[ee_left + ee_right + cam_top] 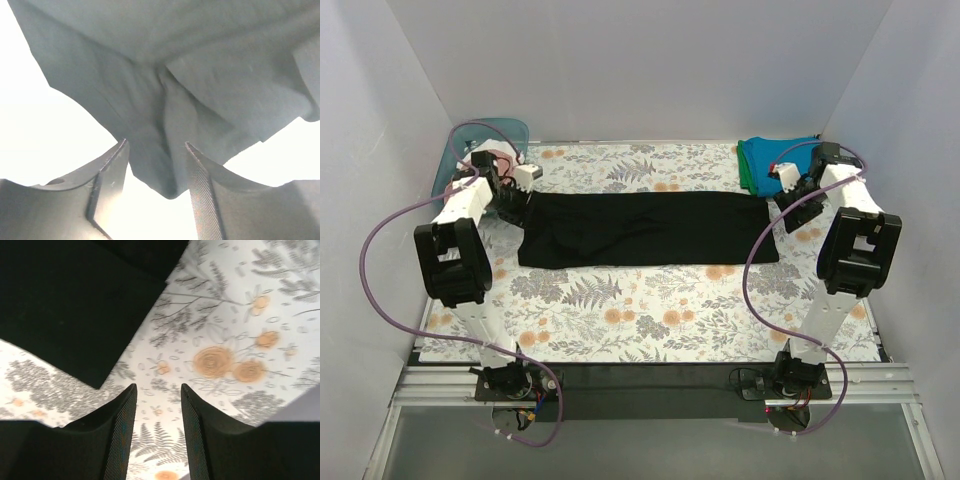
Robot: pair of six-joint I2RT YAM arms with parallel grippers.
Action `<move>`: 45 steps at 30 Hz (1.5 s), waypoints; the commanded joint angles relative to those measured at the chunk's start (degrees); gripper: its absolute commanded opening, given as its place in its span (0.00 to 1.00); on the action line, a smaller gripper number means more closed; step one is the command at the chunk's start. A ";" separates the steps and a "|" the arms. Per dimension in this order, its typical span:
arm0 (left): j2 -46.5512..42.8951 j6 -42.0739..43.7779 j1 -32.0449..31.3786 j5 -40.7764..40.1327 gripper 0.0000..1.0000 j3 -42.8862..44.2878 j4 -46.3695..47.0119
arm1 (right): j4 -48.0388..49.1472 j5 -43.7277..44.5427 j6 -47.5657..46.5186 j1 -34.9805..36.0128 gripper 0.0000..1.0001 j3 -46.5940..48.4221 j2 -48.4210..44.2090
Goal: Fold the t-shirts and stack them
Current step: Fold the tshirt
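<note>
A black t-shirt (650, 228) lies folded into a long strip across the middle of the table. My left gripper (513, 207) is at its left end. In the left wrist view the gripper (156, 145) is open, and a loose corner of the black t-shirt (165, 125) hangs between the fingers without being pinched. My right gripper (796, 208) is just past the strip's right end. It (159, 387) is open over bare table cloth, and the black t-shirt's corner (75, 305) lies up and to the left of it. Folded teal-blue (782, 150) and green (748, 176) t-shirts sit at the back right.
A teal plastic tub (490, 140) at the back left holds pink and white cloth (492, 158). The floral table cloth (650, 310) covers the table. White walls close in on the left, back and right. Both arm bases stand at the near edge.
</note>
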 commanded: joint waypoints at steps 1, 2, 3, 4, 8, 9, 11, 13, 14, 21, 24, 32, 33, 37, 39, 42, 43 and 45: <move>-5.80 -2.39 -0.32 3.90 0.49 -4.19 -1.65 | -6.39 -8.39 6.95 -0.15 0.47 -1.44 -1.34; -5.89 -2.39 -0.23 4.34 0.51 -4.89 -1.83 | -6.75 -8.84 8.53 -0.15 0.47 -1.35 -0.46; -6.07 -2.92 -0.14 4.61 0.54 -5.86 -1.92 | -7.10 -9.28 9.15 -0.23 0.47 -1.61 -0.10; -6.76 -3.18 -0.05 4.70 0.55 -7.78 -0.87 | -7.01 -9.81 9.85 -0.32 0.47 -2.14 0.16; -7.83 -4.94 -0.14 4.09 0.56 -12.71 3.00 | -6.49 -11.31 11.88 -0.67 0.49 -3.72 2.44; -7.65 -5.03 -0.14 3.21 0.56 -13.42 3.35 | -6.31 -11.31 12.40 -0.67 0.49 -3.90 2.80; -7.74 -5.03 -0.14 1.81 0.56 -16.23 5.02 | -4.38 -9.91 13.28 -0.76 0.49 -4.69 3.24; -8.17 -4.68 -0.14 0.31 0.56 -18.07 6.51 | -3.50 -8.68 13.64 -0.68 0.48 -5.66 4.20; -8.35 -4.59 -0.14 -0.04 0.57 -19.56 6.69 | -3.32 -8.32 13.73 -0.85 0.48 -5.83 4.64; -8.79 -4.06 -0.14 -2.07 0.51 -24.40 7.22 | -1.92 -6.30 13.64 -1.03 0.22 -10.75 6.58; -9.32 -3.10 -0.14 -2.42 0.31 -25.99 5.73 | -1.83 -4.72 12.77 -2.08 0.01 -11.90 6.49; -18.88 -0.11 -0.05 -2.95 0.00 -34.33 -2.35 | -2.09 2.74 6.09 -8.32 0.01 -15.23 2.63; -19.94 -0.11 -0.05 -2.77 0.00 -35.13 -2.97 | -2.18 3.19 5.12 -8.41 0.01 -16.54 1.23; -25.48 0.50 -0.14 -0.14 0.31 -34.79 -7.79 | -7.88 -2.40 1.17 -8.06 0.50 -15.51 -2.47; -29.42 1.47 -0.14 2.23 0.38 -32.24 -11.04 | -12.44 -6.28 0.55 -7.97 0.58 -11.31 -5.71; -32.25 6.38 -0.14 9.34 0.41 -28.38 -15.35 | -14.30 -13.92 1.51 -5.08 0.57 -6.90 -11.25; -32.61 7.35 -0.14 13.45 0.43 -28.02 -17.45 | -14.13 -15.77 2.12 -3.50 0.57 -4.54 -12.48; -33.05 9.37 -0.23 16.11 0.44 -28.19 -17.65 | -13.69 -18.77 5.98 3.95 0.55 -1.90 -13.90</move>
